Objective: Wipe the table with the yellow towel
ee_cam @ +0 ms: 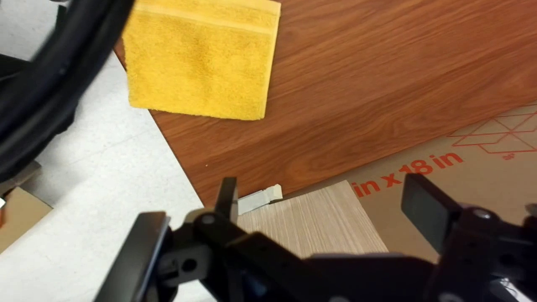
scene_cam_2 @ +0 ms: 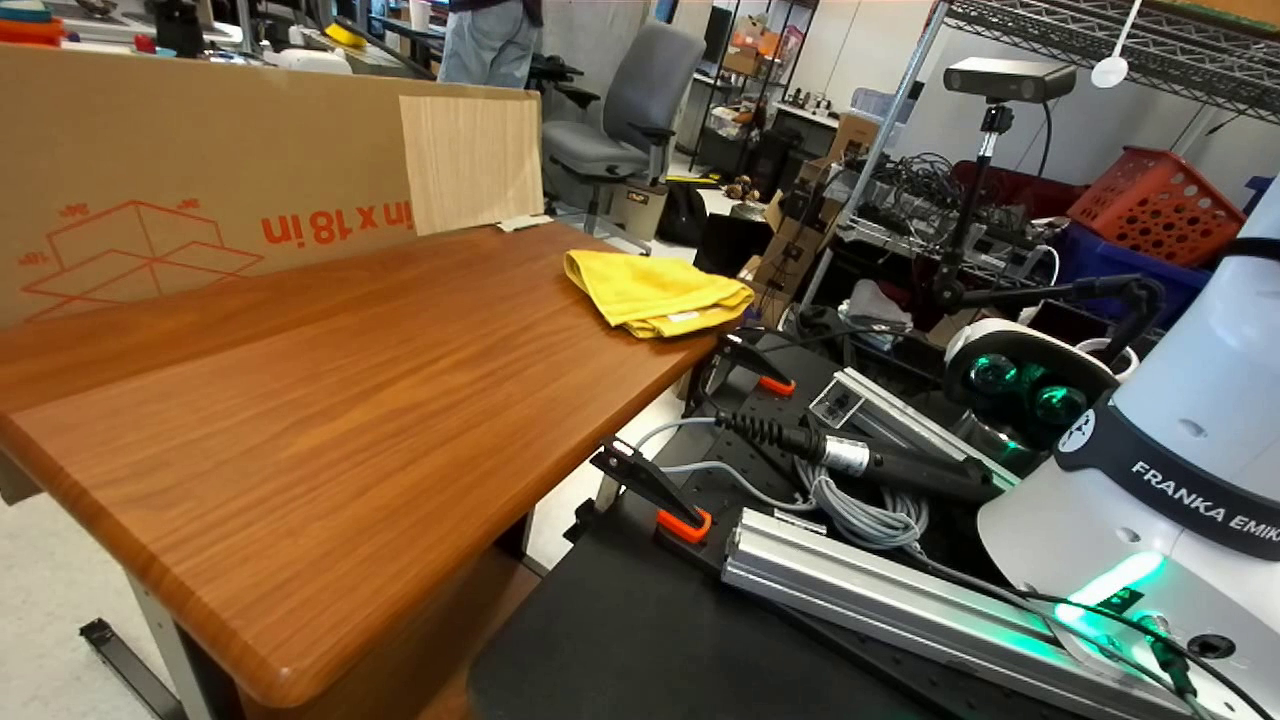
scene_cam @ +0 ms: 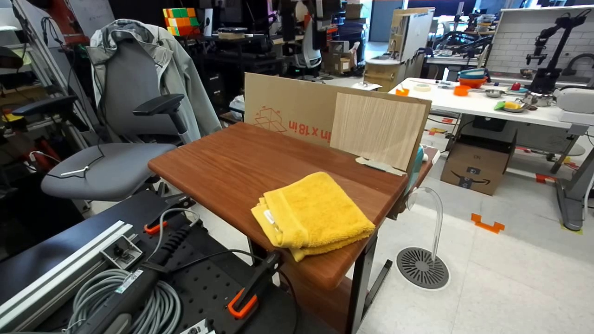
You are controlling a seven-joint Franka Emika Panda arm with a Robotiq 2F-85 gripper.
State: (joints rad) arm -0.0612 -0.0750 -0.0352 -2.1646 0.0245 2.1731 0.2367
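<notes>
The yellow towel lies folded on the brown wooden table, near one corner and edge. It shows in both exterior views, as a yellow towel [scene_cam: 315,215] and again [scene_cam_2: 655,290], and in the wrist view [ee_cam: 201,63] at the upper left. The table [scene_cam: 232,157] also shows in an exterior view [scene_cam_2: 350,420] and in the wrist view [ee_cam: 377,63]. My gripper [ee_cam: 321,184] is open and empty in the wrist view, its two fingers wide apart. In that view it is below the towel and apart from it, over the cardboard side. The gripper is at the top edge of the first exterior view and outside the second.
A cardboard panel [scene_cam: 292,102] with a light wood-patterned sheet [scene_cam: 378,130] stands along one table edge. Black clamps with orange grips [scene_cam_2: 685,525], coiled grey cable [scene_cam_2: 870,510] and a metal rail [scene_cam_2: 880,600] lie on the robot's base board. A grey chair [scene_cam: 111,162] stands near the table.
</notes>
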